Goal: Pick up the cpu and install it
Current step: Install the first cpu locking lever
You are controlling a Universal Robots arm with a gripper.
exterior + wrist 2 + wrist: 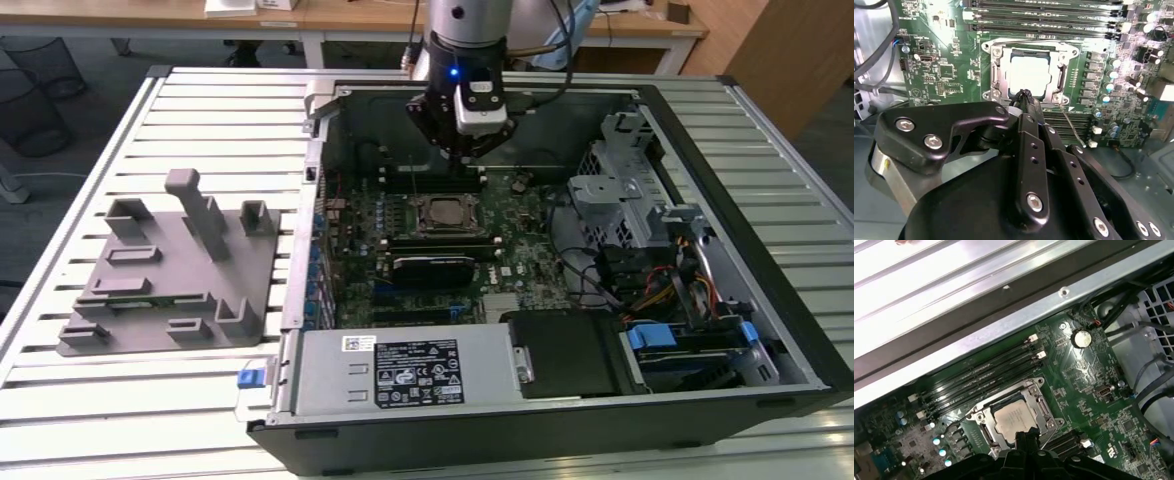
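Gripper [1025,95] clenched, empty; hovering above cpu [1030,75], seated in socket [995,75]

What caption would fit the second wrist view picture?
Shut gripper hangs near the cpu, which lies in its socket.

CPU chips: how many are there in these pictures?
1. The cpu lies in the socket on the board, close to the gripper. The gripper covers part of the board, so others may be hidden.
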